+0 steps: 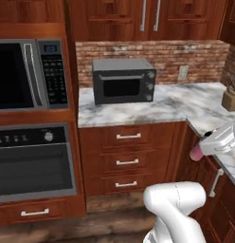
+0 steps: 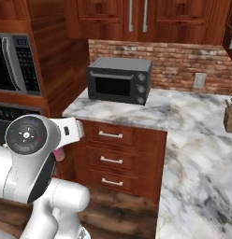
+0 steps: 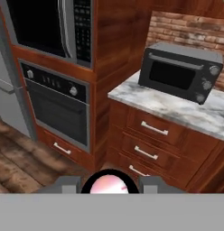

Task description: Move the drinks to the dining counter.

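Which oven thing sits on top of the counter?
The small black toaster oven sits on the marble counter. The microwave and big oven are built into the wooden wall.

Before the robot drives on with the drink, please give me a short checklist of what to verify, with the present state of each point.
1. Gripper shut on a pink bottle: ok; the hand view shows the bottle between the fingers.
2. Bottle lifted clear of the marble counter: ok.
3. Bottle upright: not ok; in the left base view it points sideways off the hand.
4. Toaster oven away from the arm: ok.
5. Second bottle located: cannot tell.
6. Dining counter ahead: cannot tell; the counter here is backed by brick.
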You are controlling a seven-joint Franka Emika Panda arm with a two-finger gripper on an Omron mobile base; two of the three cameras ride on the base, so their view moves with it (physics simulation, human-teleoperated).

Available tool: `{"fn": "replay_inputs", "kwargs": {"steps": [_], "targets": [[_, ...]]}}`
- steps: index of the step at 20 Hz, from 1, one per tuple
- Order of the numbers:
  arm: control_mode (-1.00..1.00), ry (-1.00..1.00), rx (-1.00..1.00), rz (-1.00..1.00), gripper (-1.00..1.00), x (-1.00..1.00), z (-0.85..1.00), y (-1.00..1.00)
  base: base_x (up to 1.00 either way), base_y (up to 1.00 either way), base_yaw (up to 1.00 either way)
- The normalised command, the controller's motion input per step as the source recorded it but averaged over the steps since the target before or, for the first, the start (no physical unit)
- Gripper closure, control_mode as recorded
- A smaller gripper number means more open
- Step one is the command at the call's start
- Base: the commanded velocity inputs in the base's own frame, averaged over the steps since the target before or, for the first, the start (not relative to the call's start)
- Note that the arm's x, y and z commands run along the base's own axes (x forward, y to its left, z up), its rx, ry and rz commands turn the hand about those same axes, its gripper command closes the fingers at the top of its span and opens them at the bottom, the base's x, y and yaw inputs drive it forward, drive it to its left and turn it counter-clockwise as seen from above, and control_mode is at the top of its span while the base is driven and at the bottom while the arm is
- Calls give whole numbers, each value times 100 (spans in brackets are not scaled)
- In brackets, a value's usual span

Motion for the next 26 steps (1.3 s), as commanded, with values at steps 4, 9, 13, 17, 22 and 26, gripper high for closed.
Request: {"fn": "replay_inputs", "kwargs": {"steps": [4,9,13,17,22,26], "targets": [[100,0,0,0,100,0,0,0,-37,21,38],[100,0,0,0,100,0,0,0,-41,24,36],[100,0,0,0,100,0,0,0,-59,32,34],[100,0,0,0,100,0,0,0,-81,41,34],[100,0,0,0,100,0,0,0,-83,49,34],[100,0,0,0,100,0,0,0,-74,51,33]]}}
